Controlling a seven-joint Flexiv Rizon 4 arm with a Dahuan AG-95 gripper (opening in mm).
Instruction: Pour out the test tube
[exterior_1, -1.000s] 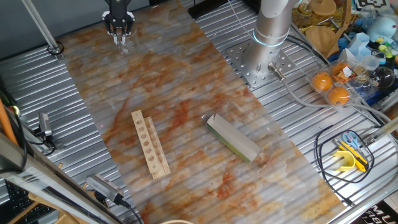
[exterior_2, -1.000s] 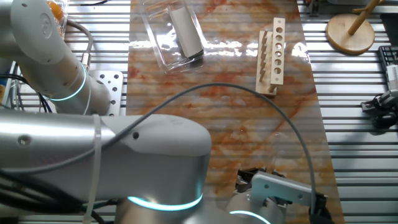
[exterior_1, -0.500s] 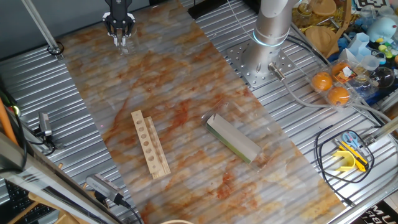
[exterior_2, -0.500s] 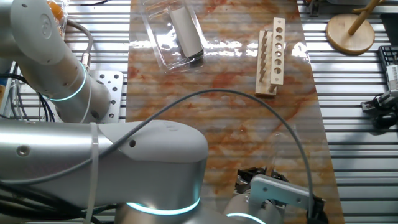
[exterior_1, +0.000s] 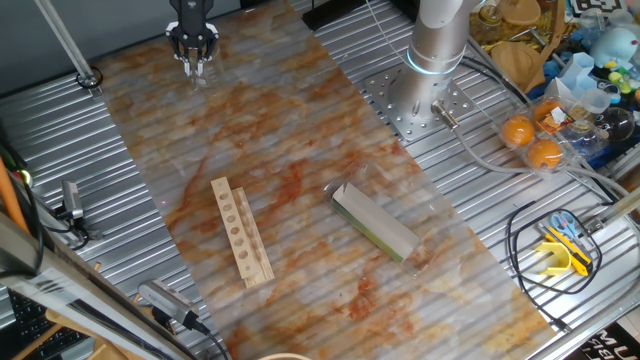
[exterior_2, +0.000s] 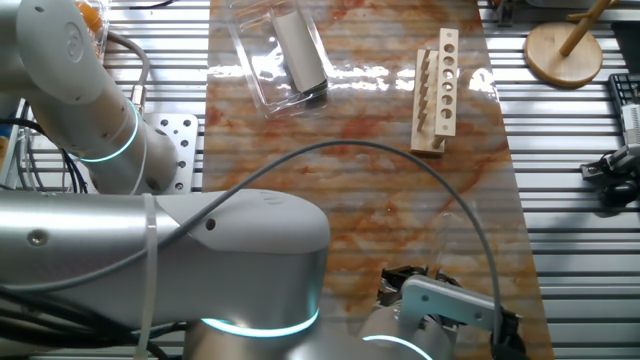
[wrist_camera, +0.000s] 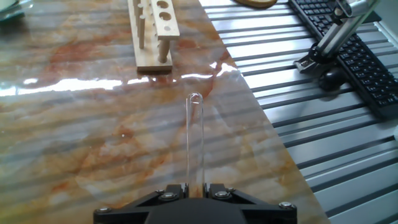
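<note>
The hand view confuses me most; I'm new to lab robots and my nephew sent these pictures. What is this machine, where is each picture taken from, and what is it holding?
This is one silver robot arm bolted beside a marbled table. Two pictures come from fixed cameras on different sides of the table. The third comes from a camera on the arm's hand, looking along its fingers.

At the arm's end is a two-finger pincer. In the hand view it is shut on a clear glass test tube, which points away from the camera, rounded end farthest. I cannot tell whether anything is inside it.

On the table lie a wooden test tube rack with a row of holes, and a clear plastic box holding a flat grey-green block. The pincer is near the table's far end, away from both.
</note>
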